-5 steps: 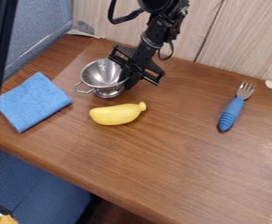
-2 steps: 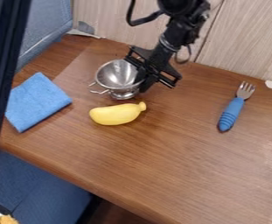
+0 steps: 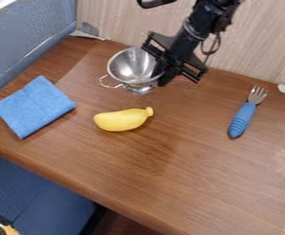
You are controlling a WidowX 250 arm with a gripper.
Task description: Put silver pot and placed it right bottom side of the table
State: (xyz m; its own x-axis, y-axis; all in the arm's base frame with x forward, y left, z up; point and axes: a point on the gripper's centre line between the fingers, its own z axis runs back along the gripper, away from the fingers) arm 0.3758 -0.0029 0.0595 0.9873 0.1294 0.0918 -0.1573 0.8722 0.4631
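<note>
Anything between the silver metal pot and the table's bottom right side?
Nothing visible on the direct line from the pot; yellow toy banana lies left of it, blue-handled metal fork right.

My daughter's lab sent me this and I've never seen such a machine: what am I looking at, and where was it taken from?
The black machine coming in from the top is a robot arm. Its end effector, a two-finger "hand", holds the silver pot by the side of its rim. A fixed camera looks down at a slant on the wooden table. Also lying there are a yellow toy banana, a folded blue cloth at the left, and a blue-handled fork at the right.
</note>
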